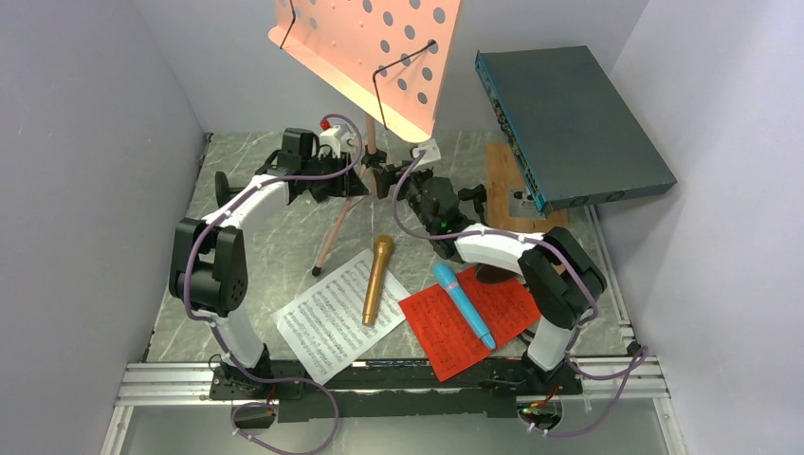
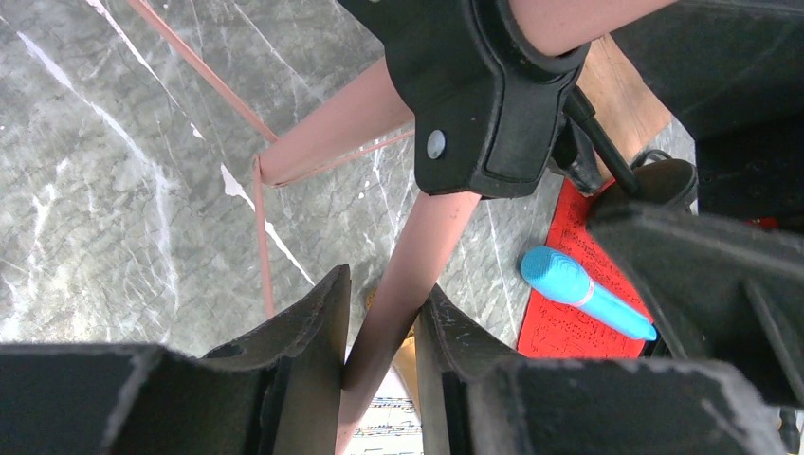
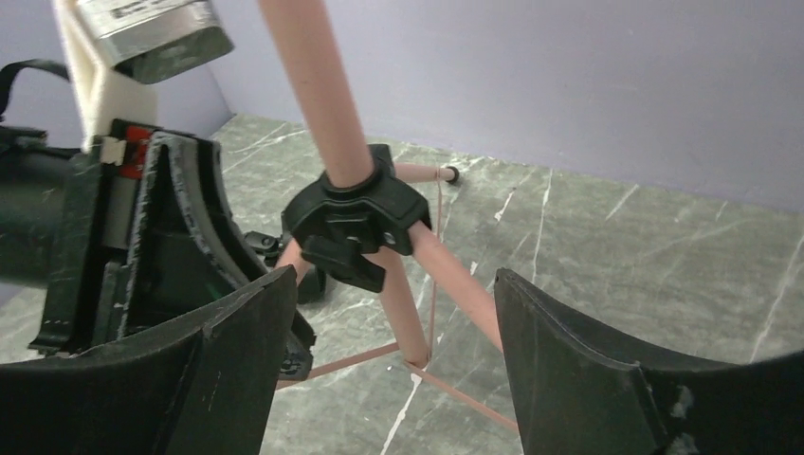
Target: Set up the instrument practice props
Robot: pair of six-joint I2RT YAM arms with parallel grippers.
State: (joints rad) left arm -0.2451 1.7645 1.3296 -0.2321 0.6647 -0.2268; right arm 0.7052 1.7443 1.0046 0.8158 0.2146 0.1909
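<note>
Left pincer (image 2: 384,301) is clamped on one leg (image 2: 410,270) of the pink music stand (image 1: 379,47), both fingers pressed against the pink tube just below the black hub (image 2: 474,104). Right pincer (image 3: 393,284) is open, jaws well apart, facing the hub from the other side; can't see it touching the tube or hub. The stand is at the back middle of the desk (image 1: 275,237), between the two arms, with its tripod legs spread on the marble-look top and the punched panel tilted high above.

The white sheet-music page (image 1: 318,327) lies flat at front centre with the gold microphone (image 1: 377,278) resting across its upper right corner. The red sheet-music page (image 1: 446,332) is just beside it on the right, with the blue microphone (image 1: 464,305) lying diagonally on top. A black round-based pole (image 2: 664,180) lies near the red page, partly hidden. The dark-teal box (image 1: 569,123) sits back right, tilted, its low end over a wooden board (image 1: 500,171).
</note>
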